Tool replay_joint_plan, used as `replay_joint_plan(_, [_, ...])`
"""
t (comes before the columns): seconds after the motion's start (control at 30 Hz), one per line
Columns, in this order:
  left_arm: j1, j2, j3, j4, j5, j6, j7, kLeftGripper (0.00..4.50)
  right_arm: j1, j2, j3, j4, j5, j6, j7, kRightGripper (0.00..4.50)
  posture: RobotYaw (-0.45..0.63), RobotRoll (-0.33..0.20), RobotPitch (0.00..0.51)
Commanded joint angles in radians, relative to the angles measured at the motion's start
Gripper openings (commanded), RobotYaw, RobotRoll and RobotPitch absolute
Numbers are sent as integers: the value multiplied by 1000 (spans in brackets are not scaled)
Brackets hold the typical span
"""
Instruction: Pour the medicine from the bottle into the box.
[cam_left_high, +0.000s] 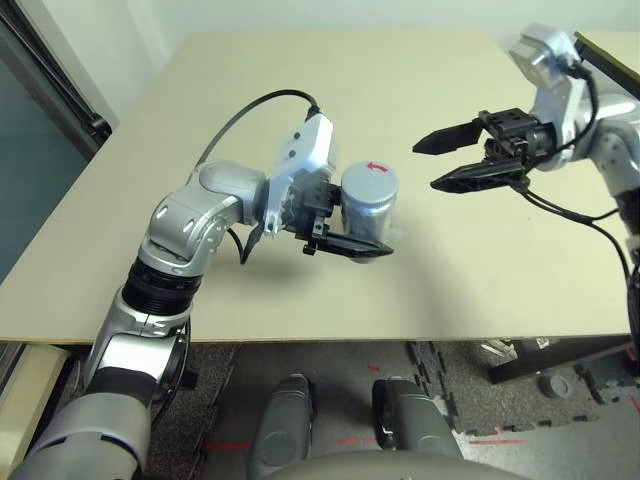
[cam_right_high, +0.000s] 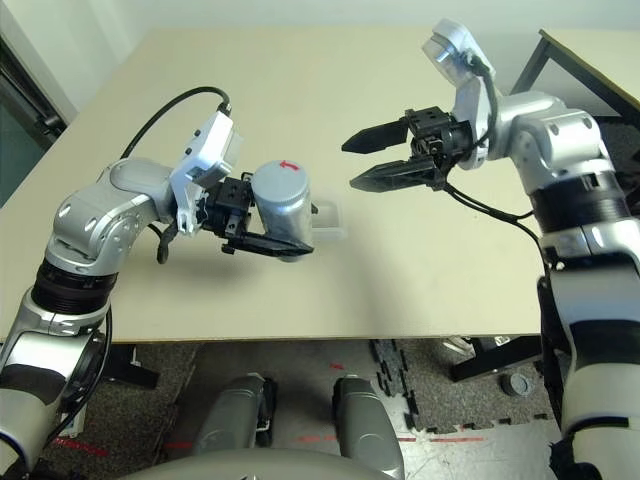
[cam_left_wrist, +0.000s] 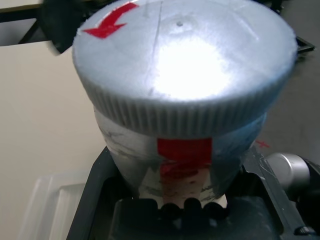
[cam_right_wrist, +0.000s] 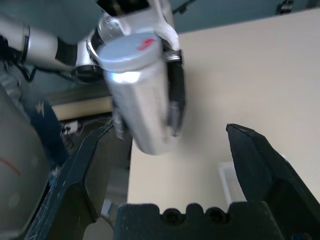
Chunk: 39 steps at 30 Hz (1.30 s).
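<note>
The bottle (cam_right_high: 283, 205) is held off the desk (cam_right_high: 420, 270) in the left claw (cam_right_high: 262, 225), which is clenched around its lower body; the grey cap (cam_left_wrist: 182, 55) with its red arrow mark is on and faces up and toward the head camera. It stands roughly upright in the grip, perhaps tipped a little toward the robot. The body looks like a stiff, smooth cylinder with a red label band; I judge it light, rigid and a bit slippery, so a grip low on the body, as now, leaves the ribbed cap free. That ribbing is the natural place for the other claw to take hold and twist, since it offers purchase that the smooth wall does not. The medicine inside cannot be seen, so how much shifts when it tips is unknown.

Just behind and below the bottle, the box (cam_right_high: 328, 220) lies flat on the desk, a clear shallow tray with low walls, partly hidden by the bottle. It looks thin and very light, likely to slide if nudged, and its low rim leaves little margin for spilling when pouring.

Farther out, the right claw (cam_right_high: 368, 160) hangs in the air to the bottle's right, near but apart from it, its two black fingers spread wide and holding nothing, pointed toward the cap. The cap appears not yet removed, so pouring cannot begin.
</note>
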Motion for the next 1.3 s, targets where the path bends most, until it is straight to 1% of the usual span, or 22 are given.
replay_joint_plan(0.03, [-21, 5, 18, 56, 16, -47, 13, 2536, 43, 24, -71, -99, 25, 75, -115, 4500, 106, 0, 69])
replay_joint_plan(0.07, [-25, 7, 19, 77, 23, -65, 16, 2536, 53, 39, -90, -121, 27, 93, -162, 4500, 105, 0, 67])
replay_joint_plan(0.2, [-44, -4, 32, 186, 55, -134, 42, 2536, 56, 152, -142, -218, 32, 191, -406, 4500, 103, 0, 65])
replay_joint_plan(0.27, [-50, -10, 34, 221, 62, -154, 48, 2536, 56, 183, -130, -257, 10, 210, -474, 4500, 100, 0, 65])
replay_joint_plan(0.37, [-55, -15, 27, 263, 72, -182, 46, 2536, 39, 213, -110, -280, -12, 226, -534, 4500, 94, 0, 65])
replay_joint_plan(0.57, [-61, -25, 20, 340, 95, -224, 39, 2536, 12, 248, -65, -271, -63, 184, -556, 4500, 88, 0, 69])
replay_joint_plan(0.73, [-69, -39, 17, 375, 111, -244, 35, 2536, -2, 271, -30, -266, -94, 161, -538, 4500, 87, 0, 70])
replay_joint_plan(1.07, [-71, -70, 8, 372, 123, -242, 26, 2536, -41, 330, 37, -219, -187, 68, -505, 4500, 84, 0, 82])
replay_joint_plan(1.3, [-63, -82, 3, 358, 125, -236, 25, 2536, -61, 365, 39, -183, -218, 48, -511, 4500, 87, 0, 86])
